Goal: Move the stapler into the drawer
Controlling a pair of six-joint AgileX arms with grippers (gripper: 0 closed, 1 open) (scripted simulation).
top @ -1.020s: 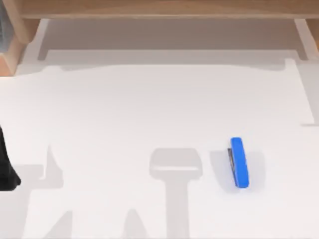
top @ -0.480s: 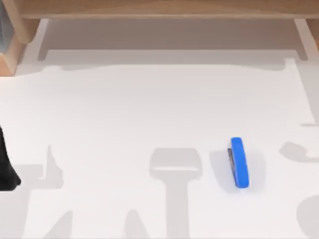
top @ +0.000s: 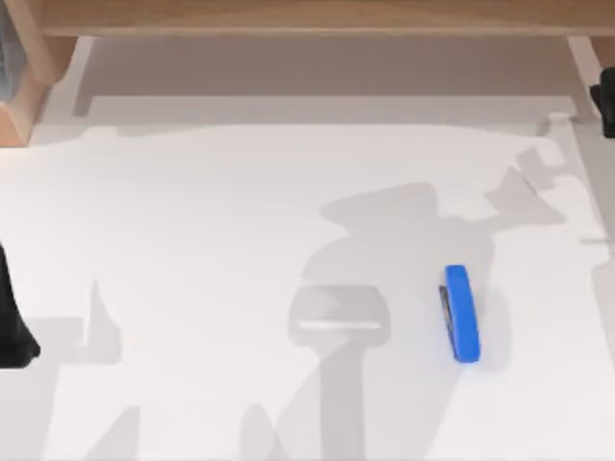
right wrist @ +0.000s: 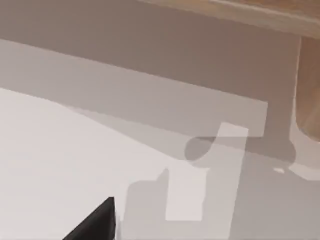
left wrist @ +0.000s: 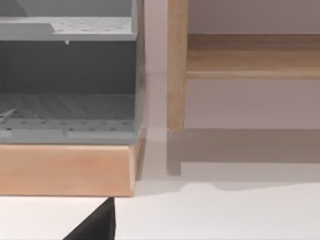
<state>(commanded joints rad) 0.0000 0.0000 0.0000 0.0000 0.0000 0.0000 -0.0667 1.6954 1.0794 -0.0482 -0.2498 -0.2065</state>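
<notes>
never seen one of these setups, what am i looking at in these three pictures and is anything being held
This is a rendered simulation of two robot arms at a white table. The top view looks straight down from above. A small blue stapler lies on the table, toward the right, with nothing touching it. The left arm is the dark shape at the left edge; the right arm is just coming in at the right edge, far from the stapler. The other two pictures come from cameras on each arm's wrist. The left one faces a grey shelf unit on a wooden base. Nothing seems to be held.
</notes>
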